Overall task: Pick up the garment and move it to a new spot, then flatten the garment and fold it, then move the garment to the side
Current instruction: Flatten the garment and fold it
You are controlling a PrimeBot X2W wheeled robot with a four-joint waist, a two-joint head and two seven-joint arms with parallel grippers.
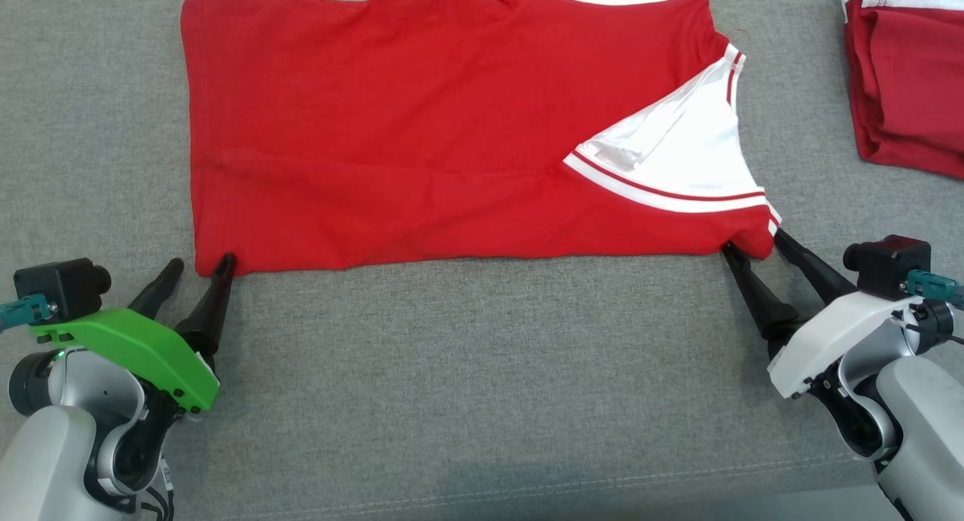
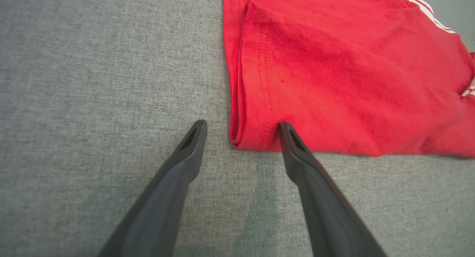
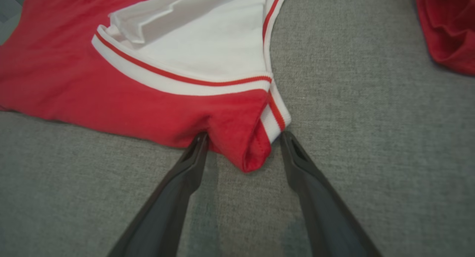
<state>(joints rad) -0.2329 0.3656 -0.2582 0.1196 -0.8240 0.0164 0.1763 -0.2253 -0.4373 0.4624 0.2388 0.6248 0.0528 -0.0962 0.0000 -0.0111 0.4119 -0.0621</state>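
The garment (image 1: pixel 422 137), a red shirt with white striped trim and a white inner panel showing at its right, lies folded flat on the grey surface. My left gripper (image 1: pixel 201 263) is open at its near left corner (image 2: pixel 248 138); one fingertip (image 2: pixel 285 129) touches the hem and the other rests on bare cloth beside it. At the near right corner (image 3: pixel 256 153) my right gripper (image 1: pixel 753 244) stands open, its two fingers straddling the red corner with the white cuff. Neither gripper has closed on the fabric.
A second folded red and white garment (image 1: pixel 904 77) lies at the far right edge, seen too in the right wrist view (image 3: pixel 449 30). The grey cloth surface (image 1: pixel 482 370) stretches bare in front of the shirt, between my two arms.
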